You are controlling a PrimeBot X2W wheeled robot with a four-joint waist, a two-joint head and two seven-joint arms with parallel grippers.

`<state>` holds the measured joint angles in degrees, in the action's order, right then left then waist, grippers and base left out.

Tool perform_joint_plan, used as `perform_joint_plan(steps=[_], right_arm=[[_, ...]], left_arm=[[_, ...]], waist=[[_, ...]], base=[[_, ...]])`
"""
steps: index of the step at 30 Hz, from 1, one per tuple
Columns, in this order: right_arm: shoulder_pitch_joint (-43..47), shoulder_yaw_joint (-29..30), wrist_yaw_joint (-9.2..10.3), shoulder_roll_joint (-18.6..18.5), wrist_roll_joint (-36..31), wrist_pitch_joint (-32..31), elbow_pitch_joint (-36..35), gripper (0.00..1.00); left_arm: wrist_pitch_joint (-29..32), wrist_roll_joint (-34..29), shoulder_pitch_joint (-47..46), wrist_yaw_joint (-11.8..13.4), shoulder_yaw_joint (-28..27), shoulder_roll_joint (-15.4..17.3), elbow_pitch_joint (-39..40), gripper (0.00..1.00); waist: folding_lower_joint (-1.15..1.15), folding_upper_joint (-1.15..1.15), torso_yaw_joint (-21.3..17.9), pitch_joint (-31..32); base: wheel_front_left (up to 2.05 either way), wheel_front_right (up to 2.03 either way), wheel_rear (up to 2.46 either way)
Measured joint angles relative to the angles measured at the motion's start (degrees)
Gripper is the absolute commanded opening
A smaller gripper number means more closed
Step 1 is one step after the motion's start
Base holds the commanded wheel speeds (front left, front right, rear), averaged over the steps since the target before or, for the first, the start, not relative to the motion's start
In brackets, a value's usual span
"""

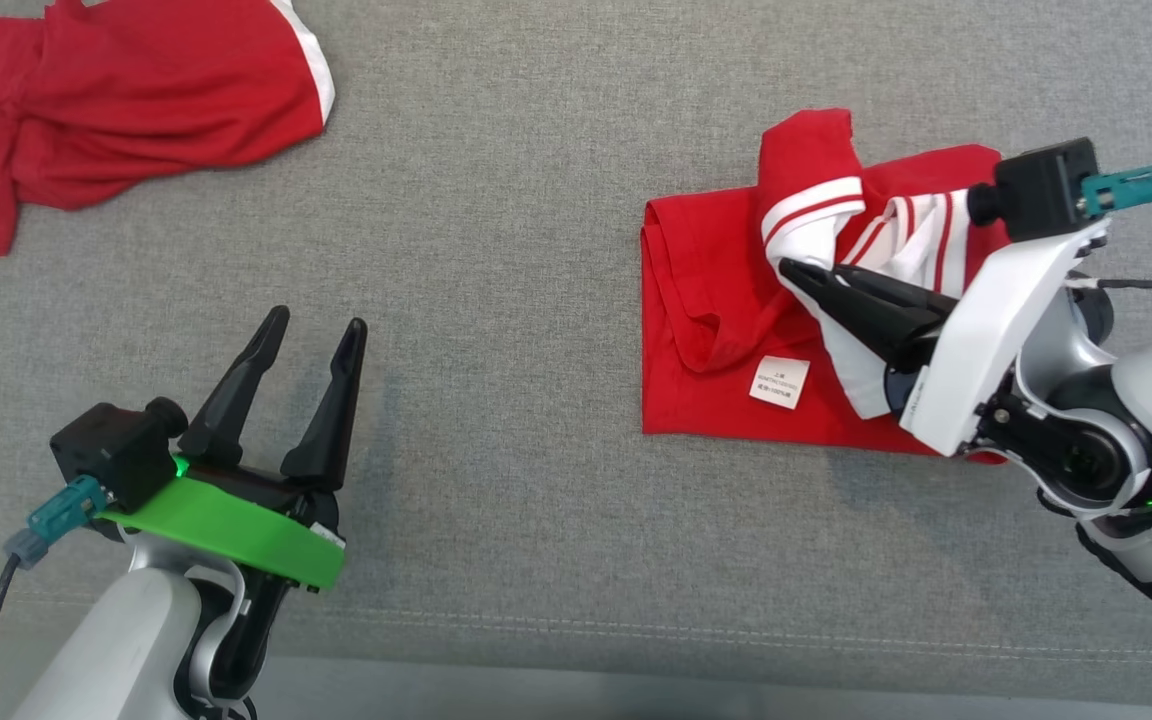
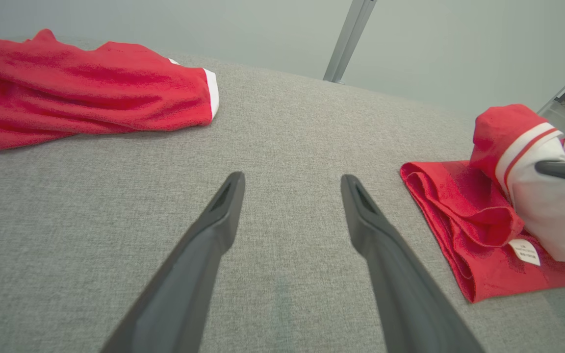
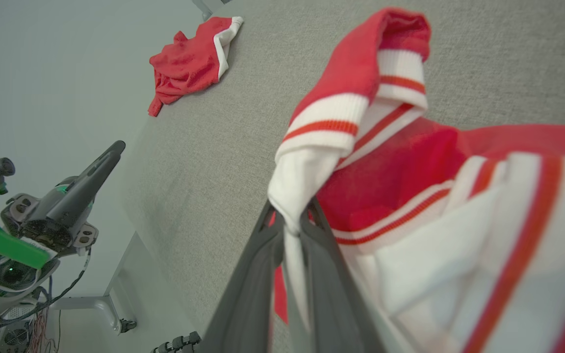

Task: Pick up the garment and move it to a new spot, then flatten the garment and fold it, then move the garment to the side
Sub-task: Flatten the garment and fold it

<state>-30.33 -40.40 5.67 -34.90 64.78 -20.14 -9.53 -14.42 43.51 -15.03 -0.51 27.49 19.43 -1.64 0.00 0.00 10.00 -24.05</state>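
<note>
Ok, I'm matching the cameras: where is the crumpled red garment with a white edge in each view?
Head view: crumpled red garment with a white edge, top left corner.
Left wrist view: upper left.
Right wrist view: top, left of centre.
Shared landmark: folded red garment with white striped trim.

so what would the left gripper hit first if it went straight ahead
Probably just bare grey surface: the left gripper points between the crumpled garment and the folded garment. Height is unclear.
</note>
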Motion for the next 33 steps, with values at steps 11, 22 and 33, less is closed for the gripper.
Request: perform_joint_plan(steps=[11,22,33], right_arm=[[-3.3,-4.4,0.56,7.7,-3.7,0.9,3.1,1.00],[-7.4,-10.4,-0.69,18.5,-5.9,1.5,2.3,1.00],[-7.1,-1.1,-0.96,14.7,-5.9,9.0,0.3,1.00]], left_arm=[[0.0,-0.3,-0.9,-0.6,-0.9,-0.6,-1.7,1.00],[0.0,-0.6,-1.4,-1.6,-1.8,-0.7,-3.2,1.00],[0.0,-0.8,-1.1,-1.6,-5.7,-0.7,-3.5,1.00]], waist=[[0.00,0.00,-0.2,-0.1],[0.00,0.00,-0.6,0.5],[0.00,0.00,-2.7,2.7]], base=[[0.00,0.00,0.00],[0.00,0.00,0.00],[0.00,0.00,0.00]])
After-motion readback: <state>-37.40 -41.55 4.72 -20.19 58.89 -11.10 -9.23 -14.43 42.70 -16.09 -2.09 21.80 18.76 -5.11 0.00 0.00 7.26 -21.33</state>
